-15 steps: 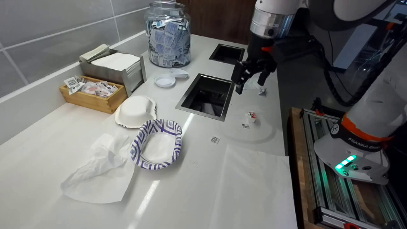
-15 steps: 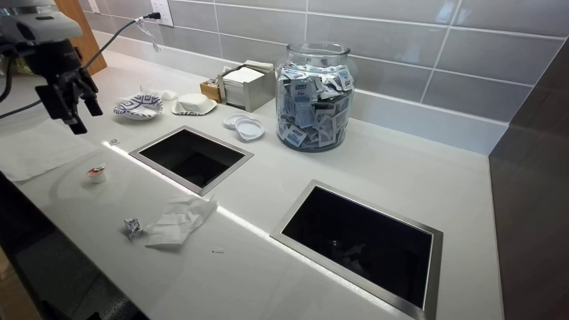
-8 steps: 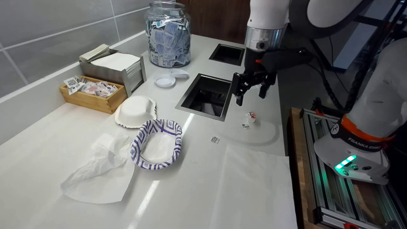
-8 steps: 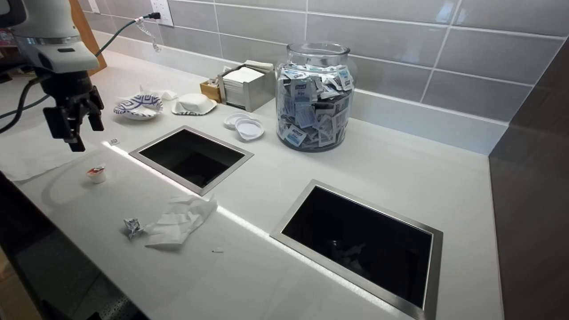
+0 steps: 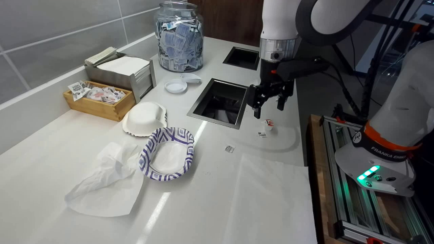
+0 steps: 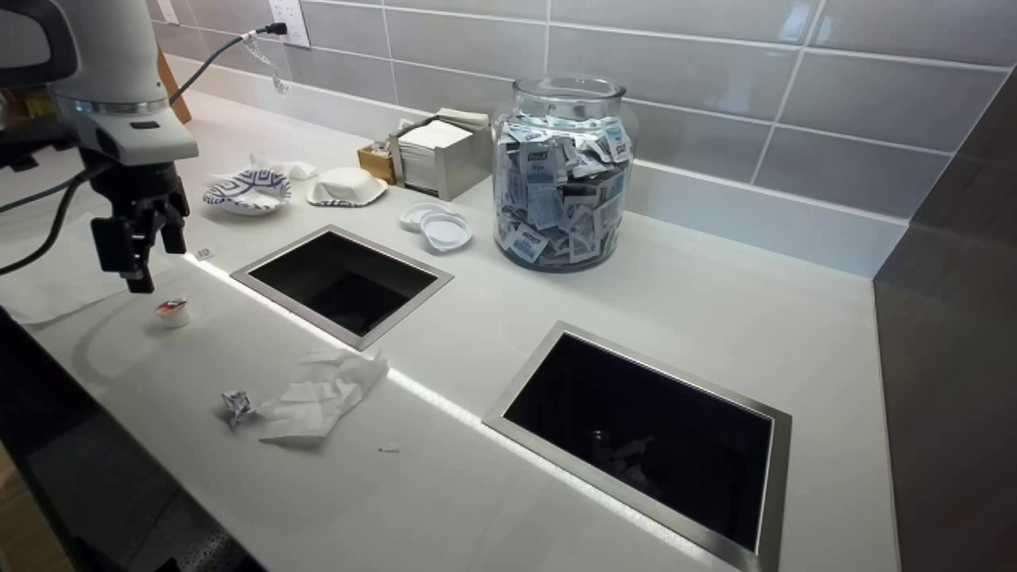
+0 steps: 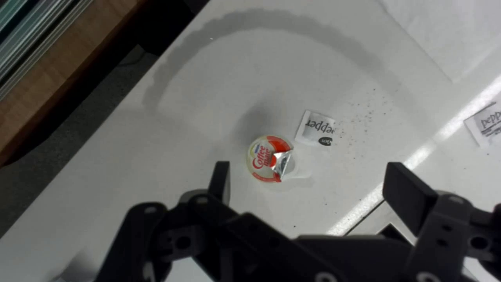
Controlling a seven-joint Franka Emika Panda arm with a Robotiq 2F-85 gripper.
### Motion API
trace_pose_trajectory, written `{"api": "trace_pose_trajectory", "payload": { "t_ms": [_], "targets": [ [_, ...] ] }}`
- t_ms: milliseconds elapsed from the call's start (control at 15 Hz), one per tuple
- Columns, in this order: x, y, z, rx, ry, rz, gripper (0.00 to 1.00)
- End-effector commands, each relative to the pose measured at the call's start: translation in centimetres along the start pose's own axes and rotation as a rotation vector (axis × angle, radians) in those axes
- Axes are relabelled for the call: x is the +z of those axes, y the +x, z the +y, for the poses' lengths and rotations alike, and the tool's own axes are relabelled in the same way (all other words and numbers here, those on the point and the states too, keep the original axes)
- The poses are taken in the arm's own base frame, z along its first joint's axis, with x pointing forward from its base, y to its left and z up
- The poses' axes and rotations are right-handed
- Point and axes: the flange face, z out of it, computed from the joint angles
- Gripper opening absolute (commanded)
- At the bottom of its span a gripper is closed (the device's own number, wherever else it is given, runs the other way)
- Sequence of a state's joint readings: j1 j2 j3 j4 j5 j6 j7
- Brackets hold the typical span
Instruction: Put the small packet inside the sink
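Observation:
The small packet is a whitish creamer cup with a red-marked foil lid partly peeled back. It stands on the counter in both exterior views [image 5: 269,125] [image 6: 173,313] and in the wrist view [image 7: 266,158]. My gripper [image 5: 269,110] is open and empty above it, also in the other views [image 6: 157,266] [image 7: 307,182]. In the wrist view the packet lies ahead of the fingertips, nearer the left finger, apart from both. The closer sink is a dark square opening with a metal rim [image 5: 213,122] [image 6: 407,312]; its rim corner shows behind the right finger [image 7: 379,215].
Flat pepper packets [image 7: 315,128] [image 5: 229,148] lie near the small packet. A second sink [image 6: 524,373], a crumpled foil [image 6: 237,406], a napkin [image 6: 318,397], a patterned bowl [image 5: 185,152], an upturned bowl [image 5: 144,117] and a glass jar [image 5: 179,40] stand around. The counter edge [image 5: 301,135] is close.
My open gripper has come down toward the small packet, shifting down in both exterior views. The small packet and the other objects have not moved.

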State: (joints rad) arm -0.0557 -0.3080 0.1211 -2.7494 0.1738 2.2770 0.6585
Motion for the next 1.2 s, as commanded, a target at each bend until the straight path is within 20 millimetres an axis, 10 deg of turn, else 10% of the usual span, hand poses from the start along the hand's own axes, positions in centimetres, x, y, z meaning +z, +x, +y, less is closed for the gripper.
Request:
{"api": "trace_pose_trajectory", "payload": {
  "t_ms": [0,1133],
  "targets": [
    [0.1,0.1,0.1,-0.001,-0.003,-0.005,1.00],
    [2.3,0.8,-0.3,0.122,-0.009,-0.024,1.00]
  ]
}}
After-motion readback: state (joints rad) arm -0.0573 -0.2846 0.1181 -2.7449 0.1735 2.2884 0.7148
